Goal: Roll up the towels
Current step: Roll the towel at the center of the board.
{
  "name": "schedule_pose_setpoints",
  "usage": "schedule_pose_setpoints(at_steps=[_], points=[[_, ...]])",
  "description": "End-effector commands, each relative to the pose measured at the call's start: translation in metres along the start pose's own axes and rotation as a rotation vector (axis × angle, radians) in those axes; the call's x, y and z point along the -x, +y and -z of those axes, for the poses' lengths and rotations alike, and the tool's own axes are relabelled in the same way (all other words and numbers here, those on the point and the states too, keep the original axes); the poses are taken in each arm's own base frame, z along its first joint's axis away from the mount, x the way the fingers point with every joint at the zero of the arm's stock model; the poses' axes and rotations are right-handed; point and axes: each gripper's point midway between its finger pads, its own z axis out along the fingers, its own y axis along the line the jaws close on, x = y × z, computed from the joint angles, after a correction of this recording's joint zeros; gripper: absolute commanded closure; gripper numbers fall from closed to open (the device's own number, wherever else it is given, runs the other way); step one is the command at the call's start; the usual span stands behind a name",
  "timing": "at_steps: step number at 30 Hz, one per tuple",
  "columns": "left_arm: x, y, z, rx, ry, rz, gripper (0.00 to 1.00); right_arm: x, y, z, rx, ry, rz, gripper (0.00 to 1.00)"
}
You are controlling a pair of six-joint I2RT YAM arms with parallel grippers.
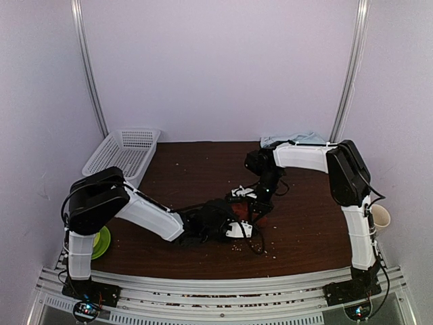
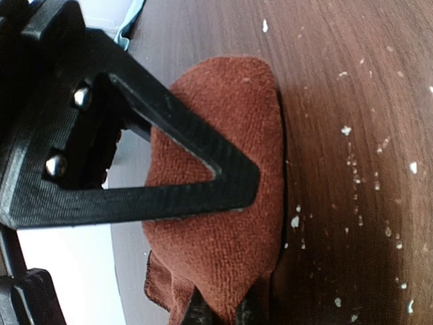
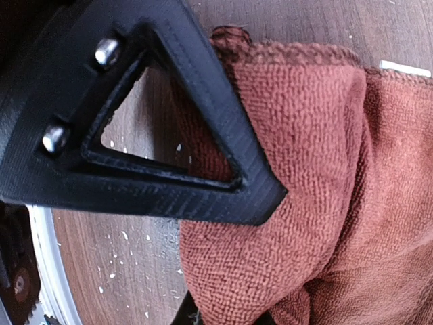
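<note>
The rust-red towel [image 1: 238, 212] lies bunched at the table's middle, mostly hidden by both grippers. In the left wrist view it is a thick rounded bundle [image 2: 223, 135] on the wood. My left gripper [image 2: 233, 250] is shut on its near end, with cloth filling the space between the fingers. In the right wrist view the towel [image 3: 304, 135] is folded and creased, and my right gripper [image 3: 233, 261] is shut on a thick fold of it. In the top view the left gripper [image 1: 226, 225] and the right gripper [image 1: 256, 200] meet over the towel. The pale light-blue towel [image 1: 295, 139] lies crumpled at the back right.
A white slotted basket [image 1: 125, 153] stands at the back left. A green dish [image 1: 103, 241] sits by the left arm's base and a paper cup [image 1: 381, 217] by the right arm. White crumbs [image 1: 260, 249] are scattered on the dark wooden table [image 1: 304, 223].
</note>
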Motion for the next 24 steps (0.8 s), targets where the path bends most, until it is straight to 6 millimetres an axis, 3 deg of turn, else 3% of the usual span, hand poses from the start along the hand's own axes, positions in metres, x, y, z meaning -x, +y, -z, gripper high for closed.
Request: schedule_pose_setpoints(at_steps=[1,6,11,16,20,24], points=[[-0.027,-0.050,-0.011,-0.196,0.077,-0.012,1.00,-0.024,0.016,-0.017,0.093,0.101,-0.046,0.88],[-0.025,-0.071,-0.007,-0.392,0.071,0.055,1.00,-0.014,0.011,0.006,0.022,0.054,-0.015,0.64],[-0.025,-0.080,-0.004,-0.550,0.067,0.169,1.00,-0.008,0.004,0.047,-0.108,-0.027,0.017,0.44],[-0.028,-0.087,-0.007,-0.667,0.103,0.270,1.00,-0.013,-0.003,0.094,-0.254,-0.133,0.015,0.36],[-0.031,-0.087,-0.012,-0.760,0.155,0.359,1.00,-0.025,-0.006,0.113,-0.382,-0.195,0.034,0.29],[-0.031,-0.085,-0.019,-0.816,0.211,0.434,1.00,-0.040,-0.006,0.119,-0.529,-0.206,0.085,0.24]])
